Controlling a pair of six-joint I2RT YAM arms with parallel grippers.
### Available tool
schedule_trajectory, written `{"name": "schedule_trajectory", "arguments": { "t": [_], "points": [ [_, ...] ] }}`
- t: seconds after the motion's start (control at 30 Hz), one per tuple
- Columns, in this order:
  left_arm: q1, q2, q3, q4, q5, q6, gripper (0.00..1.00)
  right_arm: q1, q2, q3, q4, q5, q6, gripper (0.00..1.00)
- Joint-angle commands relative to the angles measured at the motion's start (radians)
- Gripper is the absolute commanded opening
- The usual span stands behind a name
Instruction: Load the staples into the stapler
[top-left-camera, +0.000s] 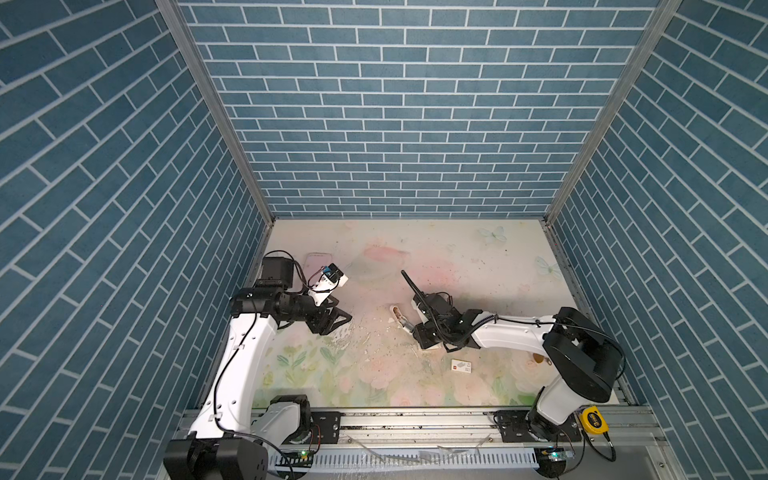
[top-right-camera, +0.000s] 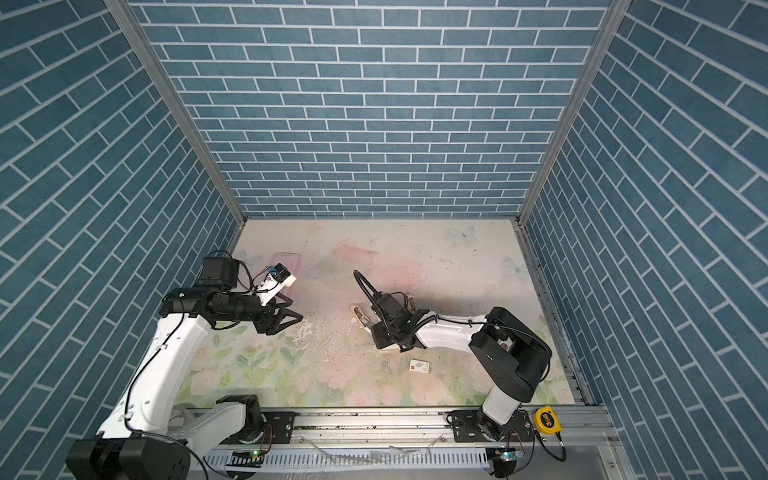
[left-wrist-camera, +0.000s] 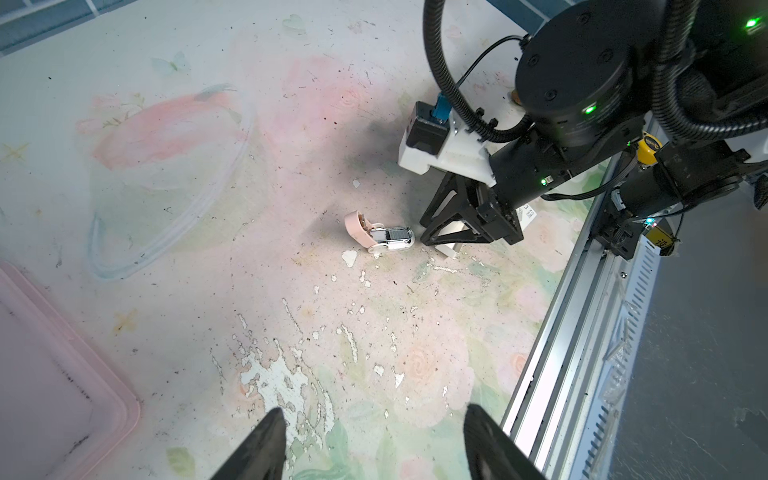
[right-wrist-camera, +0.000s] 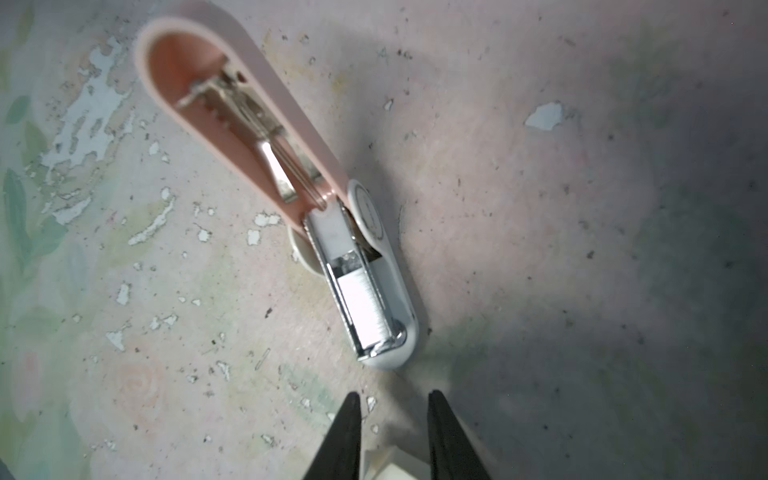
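Observation:
The stapler (right-wrist-camera: 365, 291) lies open on the table mat, its pink lid (right-wrist-camera: 232, 104) swung back. A bright strip of staples (right-wrist-camera: 363, 301) sits in its metal channel. My right gripper (right-wrist-camera: 393, 398) hovers just short of the stapler's white nose, jaws a narrow gap apart with nothing between the tips. A corner of the cream-white tray (right-wrist-camera: 392, 463) shows between the fingers further back; its contents are hidden. In both top views the stapler (top-left-camera: 397, 315) (top-right-camera: 359, 313) lies mid-table. My left gripper (left-wrist-camera: 374, 415) hangs wide open and empty, well to the left (top-left-camera: 347, 319).
A pink tray (top-left-camera: 316, 262) (left-wrist-camera: 50, 374) lies at the back left beside the left arm. A flat white card sleeve with a red square (top-left-camera: 461, 366) (top-right-camera: 419, 365) rests near the front right. A yellow tape measure (top-left-camera: 594, 419) sits on the front rail (top-left-camera: 415, 419).

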Motion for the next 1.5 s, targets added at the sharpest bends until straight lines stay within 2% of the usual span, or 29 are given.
{"name": "schedule_trajectory", "arguments": {
  "t": [0.0,0.6,1.47],
  "points": [
    [0.007,-0.01,-0.022,-0.015,0.02,0.015,0.69,0.0,0.028,0.04,-0.002,-0.016,0.044,0.29],
    [0.007,-0.006,-0.035,-0.001,0.02,0.021,0.69,-0.007,0.075,0.082,-0.082,-0.002,0.003,0.24],
    [0.006,-0.011,-0.047,0.031,0.026,-0.009,0.69,-0.017,0.101,0.147,-0.174,0.078,-0.06,0.28]
  ]
}}
